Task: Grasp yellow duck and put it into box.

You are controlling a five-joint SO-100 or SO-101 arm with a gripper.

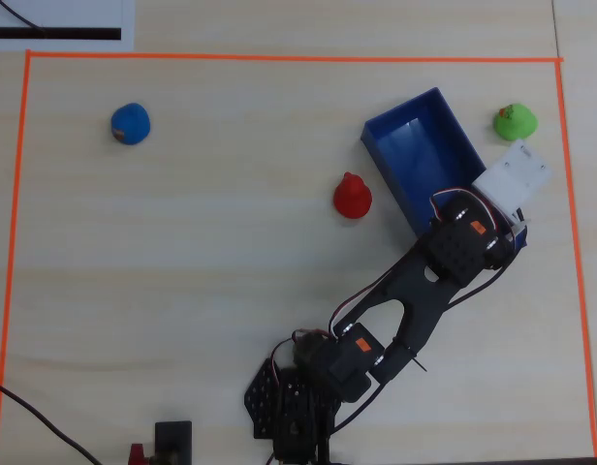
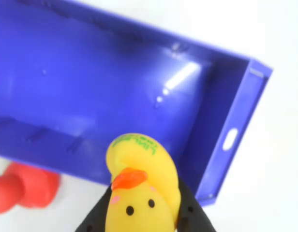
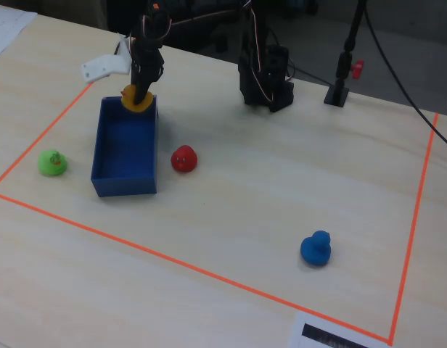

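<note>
Yellow duck (image 2: 141, 191), light and likely squashy, sits pinched at its sides by the gripper (image 2: 144, 215) above the box (image 2: 91, 87).

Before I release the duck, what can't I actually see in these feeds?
- Duck: hidden under the arm in the overhead view; top of the head cut by the wrist view's bottom edge.
- Gripper: fingertips behind the duck in the wrist view.
- Box: near end covered by the arm overhead.
- Duck's height above the box: unclear in the fixed view, too small.

Pale wood table (image 3: 231, 210) with orange tape border (image 3: 187, 267), blue box (image 3: 125, 148), red duck (image 3: 183, 158), green duck (image 3: 52, 162), blue duck (image 3: 316, 248).
</note>
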